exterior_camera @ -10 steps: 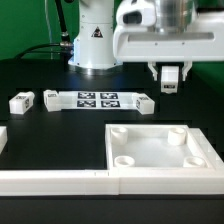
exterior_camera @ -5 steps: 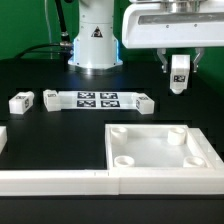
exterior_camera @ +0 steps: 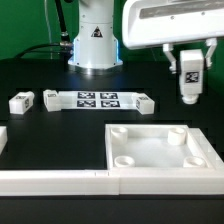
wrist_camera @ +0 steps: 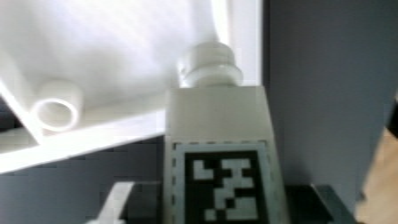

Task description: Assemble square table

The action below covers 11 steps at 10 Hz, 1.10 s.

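Note:
The white square tabletop point(exterior_camera: 152, 148) lies at the front of the exterior view's right, rim up, with round corner sockets point(exterior_camera: 124, 159). Above its far right corner my gripper point(exterior_camera: 188, 66) is shut on a white tagged leg point(exterior_camera: 188, 82) that hangs upright, clear of the top. In the wrist view the leg point(wrist_camera: 221, 125) runs out from between the dark fingers point(wrist_camera: 143, 203), its threaded peg point(wrist_camera: 210, 62) over the tabletop point(wrist_camera: 107, 50) near a socket point(wrist_camera: 55, 113). Three more legs point(exterior_camera: 21, 101) point(exterior_camera: 51, 98) point(exterior_camera: 146, 102) lie on the black table.
The marker board point(exterior_camera: 97, 99) lies flat between two of the loose legs. The robot's base point(exterior_camera: 92, 45) stands behind it. A long white border rail point(exterior_camera: 50, 181) runs along the front edge, with another piece point(exterior_camera: 3, 135) at the exterior view's left.
The gripper has carried the leg toward the exterior view's right and turned it until it hangs upright over the tabletop's far right corner. The other parts have not moved.

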Tool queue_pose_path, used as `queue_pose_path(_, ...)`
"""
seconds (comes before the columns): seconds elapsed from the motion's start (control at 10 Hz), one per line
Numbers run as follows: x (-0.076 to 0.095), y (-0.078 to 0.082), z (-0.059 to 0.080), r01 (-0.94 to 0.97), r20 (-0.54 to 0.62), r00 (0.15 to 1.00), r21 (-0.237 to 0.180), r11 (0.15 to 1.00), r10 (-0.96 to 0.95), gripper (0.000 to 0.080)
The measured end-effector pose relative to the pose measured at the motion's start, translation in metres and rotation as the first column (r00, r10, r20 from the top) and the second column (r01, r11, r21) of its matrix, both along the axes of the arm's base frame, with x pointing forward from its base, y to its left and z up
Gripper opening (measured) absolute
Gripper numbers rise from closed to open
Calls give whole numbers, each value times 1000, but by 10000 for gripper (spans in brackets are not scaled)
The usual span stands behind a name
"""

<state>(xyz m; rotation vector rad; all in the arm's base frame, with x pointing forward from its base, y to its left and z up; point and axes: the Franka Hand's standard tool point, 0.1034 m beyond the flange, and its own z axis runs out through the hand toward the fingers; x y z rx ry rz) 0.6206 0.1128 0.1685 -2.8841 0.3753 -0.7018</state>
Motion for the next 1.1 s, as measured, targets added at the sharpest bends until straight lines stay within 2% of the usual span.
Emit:
queue_pose_path(0.1,-3,3,-3,-6,39,999,-3,1000,6,287)
queue_pose_path(0.2,-1,8,-3,4,108,994,11,1000,-5,287)
queue_pose_path(0.3,-3,8,-8,-10,152,988,-3,1000,10,287)
queue_pose_path(0.4,-7,-3,-27,-44,158,986,-61,997,53,287)
queue_pose_path(0.5,-1,-16,-32,-75,114,990,-104,992,87,287)
queue_pose_path(0.6,14,-24,-22,-99,134,984,-138,986,117,287)
queue_pose_path(0.7,20,-27,-24,-120,144,979,-162,980,143,287)
queue_pose_path(1.1,20,-24,-25,-124,142,979,-162,979,148,287)
